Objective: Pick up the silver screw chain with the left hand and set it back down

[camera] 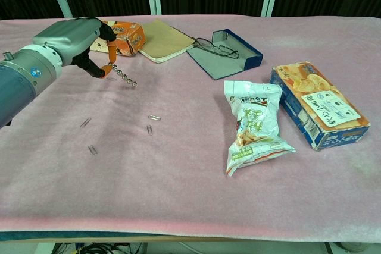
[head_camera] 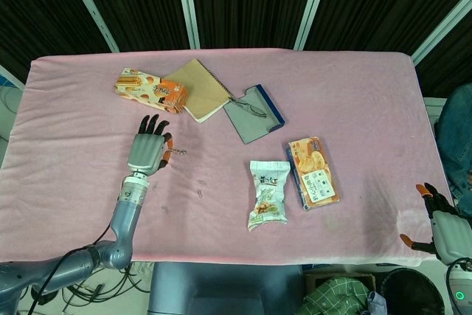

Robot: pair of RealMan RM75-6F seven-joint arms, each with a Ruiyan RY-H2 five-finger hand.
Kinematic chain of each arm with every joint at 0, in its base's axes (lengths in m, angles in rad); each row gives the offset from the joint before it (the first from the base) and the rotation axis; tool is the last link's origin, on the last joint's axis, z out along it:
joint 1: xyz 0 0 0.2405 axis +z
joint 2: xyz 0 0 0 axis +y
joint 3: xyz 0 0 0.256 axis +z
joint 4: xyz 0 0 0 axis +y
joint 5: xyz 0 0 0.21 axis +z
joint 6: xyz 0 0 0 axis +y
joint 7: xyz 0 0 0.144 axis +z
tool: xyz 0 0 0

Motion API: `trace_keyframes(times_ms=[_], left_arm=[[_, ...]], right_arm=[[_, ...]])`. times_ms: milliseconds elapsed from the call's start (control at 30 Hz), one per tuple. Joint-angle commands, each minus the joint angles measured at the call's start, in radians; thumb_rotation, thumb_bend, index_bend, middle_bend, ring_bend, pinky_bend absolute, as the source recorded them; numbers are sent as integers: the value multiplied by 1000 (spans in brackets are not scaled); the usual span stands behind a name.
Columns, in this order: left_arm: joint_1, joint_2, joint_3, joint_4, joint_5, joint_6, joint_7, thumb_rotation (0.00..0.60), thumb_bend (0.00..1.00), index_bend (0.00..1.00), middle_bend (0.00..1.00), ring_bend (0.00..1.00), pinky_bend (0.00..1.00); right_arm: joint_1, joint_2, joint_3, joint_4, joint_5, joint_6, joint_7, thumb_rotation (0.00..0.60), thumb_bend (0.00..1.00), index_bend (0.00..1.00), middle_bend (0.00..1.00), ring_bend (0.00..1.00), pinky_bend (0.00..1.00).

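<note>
We are watching the left robot hand (camera: 77, 40) pinching one end of the short silver beaded screw chain (camera: 122, 75), which is hanging at upper left of the chest view, apparently clear of the pink cloth tabletop (camera: 196, 188). With so thin a pinch, it could be slipping out and dropping uncontrolled.

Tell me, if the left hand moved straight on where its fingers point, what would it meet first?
Probably the orange snack box: the left hand points towards it, though depth is uncertain.
</note>
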Motion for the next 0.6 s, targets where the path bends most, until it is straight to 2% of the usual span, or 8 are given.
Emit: trace_keyframes(times_ms=[33, 333, 600], left_arm=[[1, 11, -6, -16, -4, 2, -2, 600, 455, 577, 185, 0, 0], [-23, 72, -34, -64, -61, -31, 89, 600, 455, 577, 184, 0, 0], [-94, 168, -80, -124, -275, -151, 265, 600, 459, 577, 184, 0, 0]], right_arm=[[0, 0, 0, 0, 0, 0, 0, 600, 86, 0, 0, 65, 177], [0, 0, 0, 0, 1, 0, 1, 600, 87, 0, 0, 65, 177], [0, 0, 0, -1, 3, 0, -1, 600, 87, 0, 0, 65, 176]])
